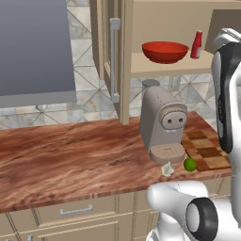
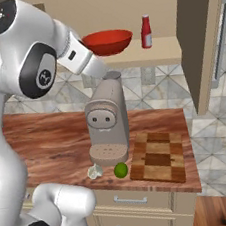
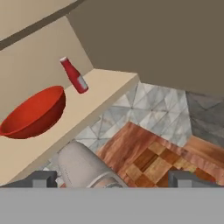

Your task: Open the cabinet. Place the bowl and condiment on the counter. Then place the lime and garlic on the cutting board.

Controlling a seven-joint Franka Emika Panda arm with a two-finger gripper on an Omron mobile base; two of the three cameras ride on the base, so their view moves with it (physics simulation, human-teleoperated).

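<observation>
The bowl [image 3: 35,113] sits on the open cabinet [image 1: 123,61] shelf, ahead of the pincer [image 3: 113,178] and off to one side in the hand view, glossy, wide and shallow. My guess is that it's rigid and light but slick, so the thin rim is the place to pinch, one finger inside and one out. Just beyond it on the same shelf stands the condiment [image 3: 75,76], slim and upright, probably tippy; a grip across its body should suit it. The pincer is spread wide, holding nothing. Directly below it is the coffee machine [image 2: 106,123], and past that the cutting board [image 2: 158,157] on the tabletop [image 1: 66,155]. The lime [image 2: 121,170] and garlic [image 2: 95,172] lie near the front edge, beside the board, not on it.
</observation>
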